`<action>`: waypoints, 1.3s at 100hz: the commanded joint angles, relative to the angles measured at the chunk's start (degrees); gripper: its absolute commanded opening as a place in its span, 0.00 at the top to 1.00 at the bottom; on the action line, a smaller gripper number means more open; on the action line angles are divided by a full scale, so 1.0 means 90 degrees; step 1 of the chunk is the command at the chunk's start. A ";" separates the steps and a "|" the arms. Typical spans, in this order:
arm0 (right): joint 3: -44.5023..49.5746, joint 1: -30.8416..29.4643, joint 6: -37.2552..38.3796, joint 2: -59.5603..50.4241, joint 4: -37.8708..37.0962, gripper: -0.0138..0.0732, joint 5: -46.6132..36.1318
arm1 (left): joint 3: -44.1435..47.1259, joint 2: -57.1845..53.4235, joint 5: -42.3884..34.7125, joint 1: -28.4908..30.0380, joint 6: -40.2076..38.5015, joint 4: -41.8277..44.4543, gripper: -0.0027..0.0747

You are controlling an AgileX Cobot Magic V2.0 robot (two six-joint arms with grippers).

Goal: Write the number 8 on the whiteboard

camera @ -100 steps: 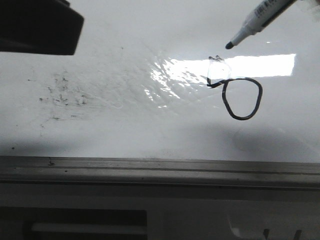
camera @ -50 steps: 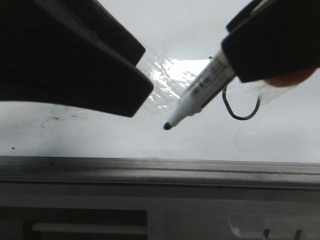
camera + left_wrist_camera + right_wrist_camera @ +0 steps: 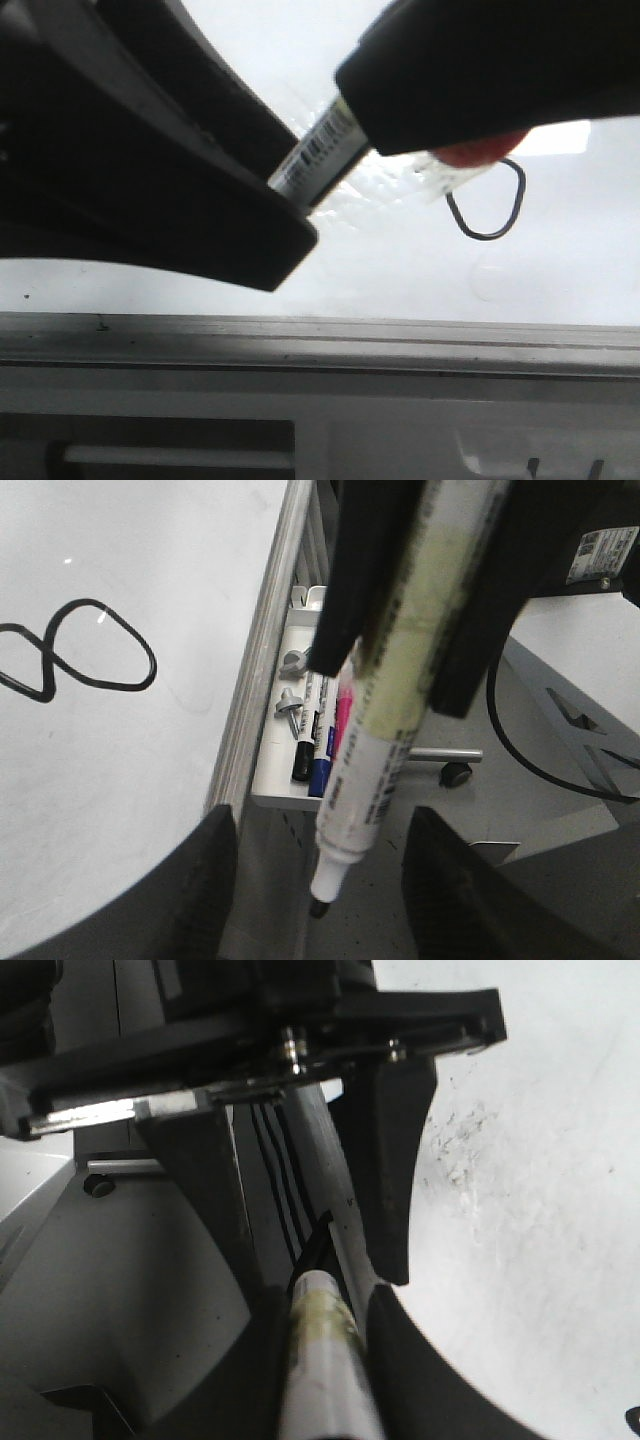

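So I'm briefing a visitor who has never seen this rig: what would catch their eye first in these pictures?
Probably the two black robot hands crowding the front view, the right hand gripping a white marker and pointing its tip between the open fingers of the left hand. Next, the number 8 drawn in black on the glossy whiteboard, part hidden behind the right hand in the front view. A small tray of spare markers hangs off the board's edge.

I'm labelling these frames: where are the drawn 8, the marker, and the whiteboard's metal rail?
number 8 (image 3: 95, 645): left wrist view, on the rounded loop's black line.
marker (image 3: 372, 780): left wrist view, on the white barrel.
rail (image 3: 320, 335): front view, on the grey strip's middle.
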 commanded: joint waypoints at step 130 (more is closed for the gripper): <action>-0.0159 0.0006 -0.0012 0.0188 0.0097 0.92 -0.0335 | -0.0242 0.0101 -0.0153 -0.0054 0.0436 -0.0898 0.87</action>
